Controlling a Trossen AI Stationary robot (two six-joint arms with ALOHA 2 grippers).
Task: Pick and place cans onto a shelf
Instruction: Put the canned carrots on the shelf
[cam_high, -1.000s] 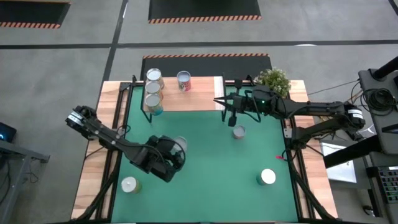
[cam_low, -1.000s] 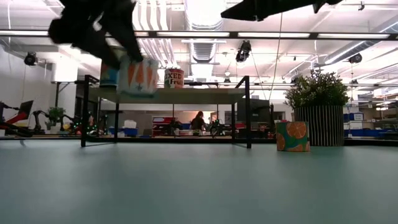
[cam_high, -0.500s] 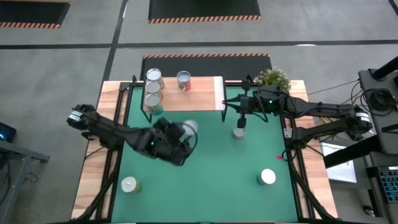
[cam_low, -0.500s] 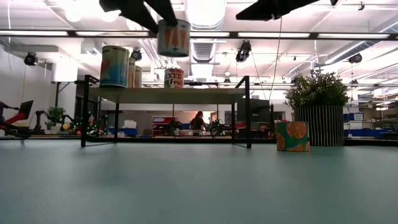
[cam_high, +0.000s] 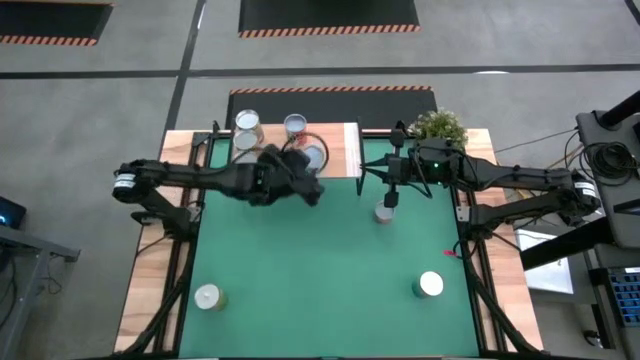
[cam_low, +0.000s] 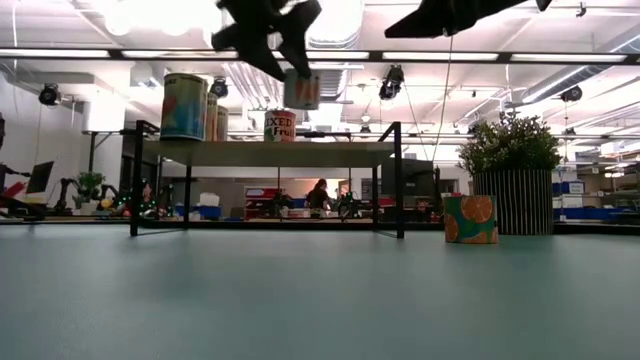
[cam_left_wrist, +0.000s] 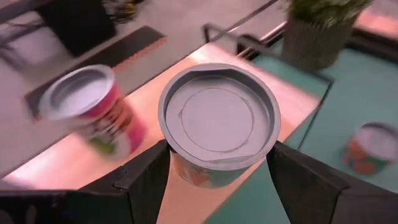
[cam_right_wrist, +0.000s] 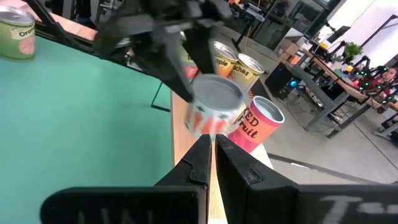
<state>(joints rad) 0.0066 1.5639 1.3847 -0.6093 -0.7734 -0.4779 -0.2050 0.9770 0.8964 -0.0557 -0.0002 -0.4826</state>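
Observation:
My left gripper is shut on an orange-labelled can with a grey top, above the right part of the wooden shelf. In the low view the can hangs above the shelf. A red can and three others stand on the shelf. My right gripper is shut and empty, raised off the shelf's right end, near a can standing on the green mat. My left gripper pinches the can's side wall just below the top rim, one finger on each opposite side. It comes from the table's left, slanting down. The can is upright, top up, lifted clear above the shelf.
Two more cans stand on the mat, at the near left and the near right. A potted plant stands at the far right, beside the shelf. Black shelf legs stand on the mat's far part.
My left gripper has carried the orange can from over the middle-left of the mat up and toward the far edge, and now holds it over the shelf's right part. The can has stayed upright in the hold.

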